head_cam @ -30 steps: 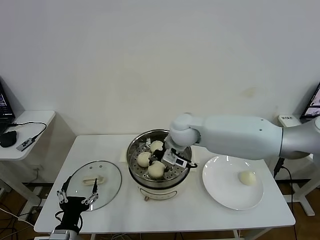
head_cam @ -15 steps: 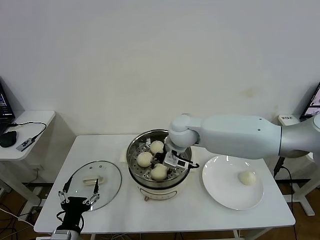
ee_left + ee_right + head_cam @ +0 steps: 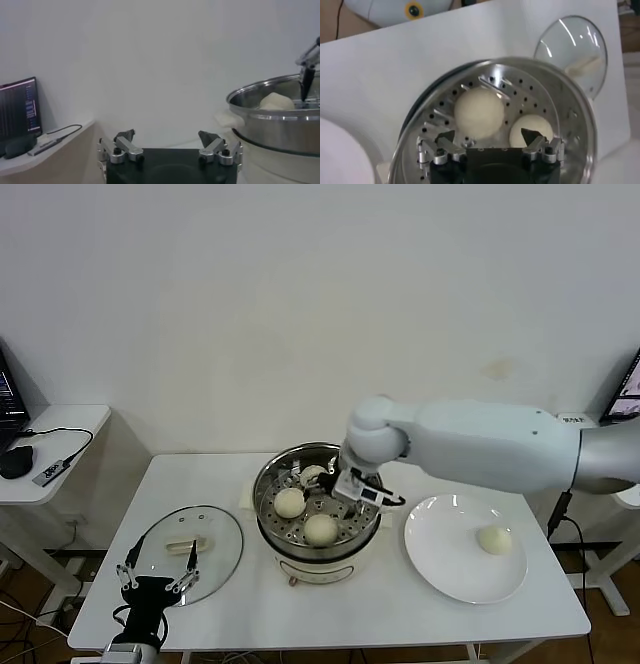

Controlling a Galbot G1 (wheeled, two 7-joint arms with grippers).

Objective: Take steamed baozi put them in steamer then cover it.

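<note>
The steamer [image 3: 300,556] stands mid-table with three steamed baozi on its perforated tray: one at the front [image 3: 320,529], one at the left [image 3: 289,502], and one at the back [image 3: 313,475] partly hidden by the arm. A fourth baozi [image 3: 494,539] lies on the white plate. My right gripper [image 3: 326,484] hovers open and empty just above the tray; its wrist view shows two baozi [image 3: 480,112] [image 3: 532,129] beyond its spread fingers [image 3: 446,137]. The cover [image 3: 190,549] lies flat on the table to the left. My left gripper [image 3: 155,579] is parked open near the cover's front edge.
The white plate [image 3: 440,569] sits to the right of the steamer. A side table [image 3: 55,449] with cables stands at the far left. The left wrist view shows the steamer's steel wall [image 3: 280,127] with a baozi [image 3: 276,101] over the rim.
My right gripper has opened and let go of the front baozi, which now rests on the tray. The gripper has lifted and drawn back a little. The left arm has not moved.
</note>
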